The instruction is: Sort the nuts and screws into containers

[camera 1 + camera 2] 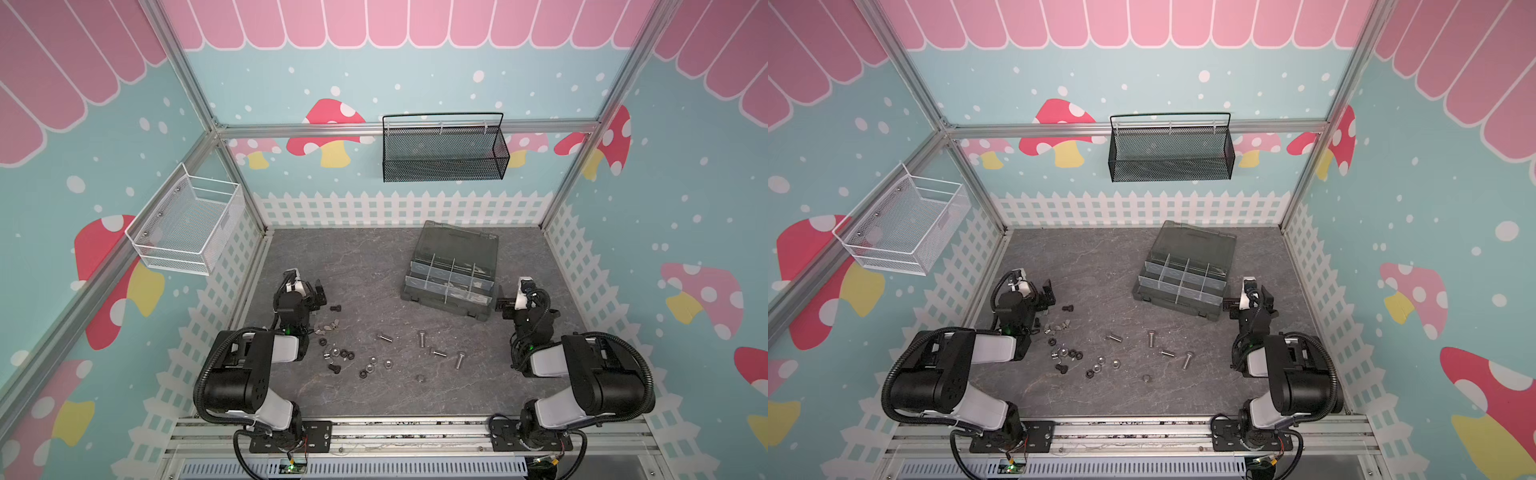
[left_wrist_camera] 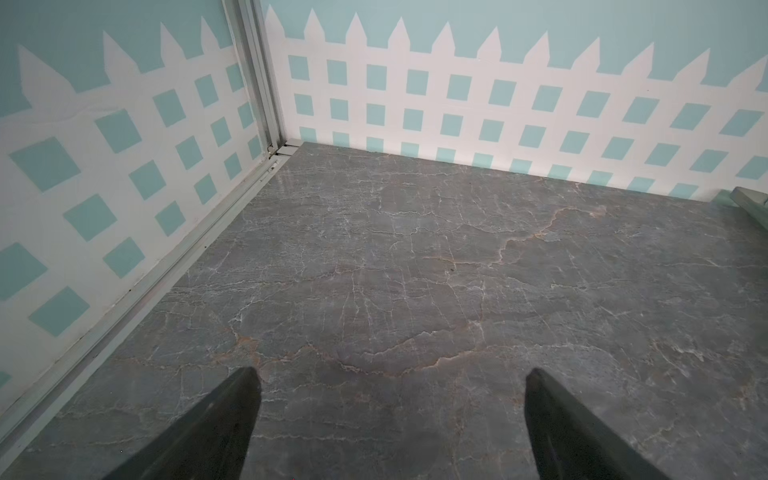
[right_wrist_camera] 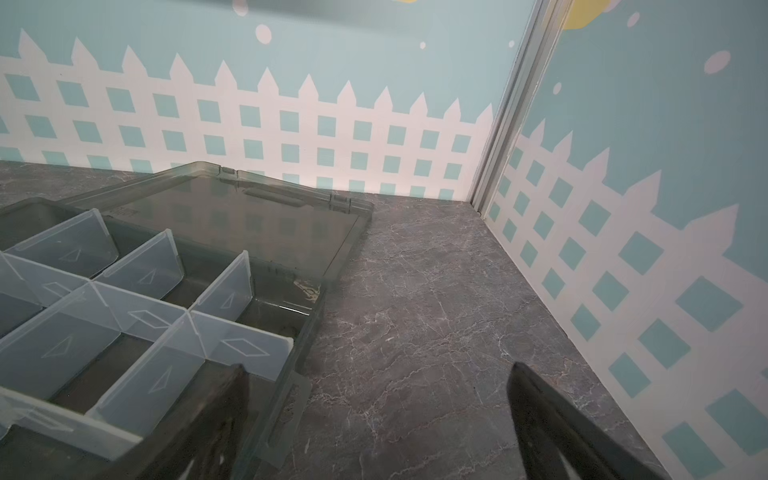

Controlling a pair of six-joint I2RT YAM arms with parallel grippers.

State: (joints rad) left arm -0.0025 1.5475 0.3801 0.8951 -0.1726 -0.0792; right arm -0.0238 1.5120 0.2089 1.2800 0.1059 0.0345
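Both top views are showing left gripper [image 1: 319, 296] and right gripper [image 1: 500, 301] spread, empty; sorting seemingly is awaiting a reach for the near screws [image 1: 422, 338].

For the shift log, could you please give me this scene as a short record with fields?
organizer box: on the table, right of centre, lid open
screws: loose on the table, nearer the arms than the box
nuts: loose on the table, silver and black
left gripper: open, empty, over bare table
right gripper: open, empty, beside the box's near right corner
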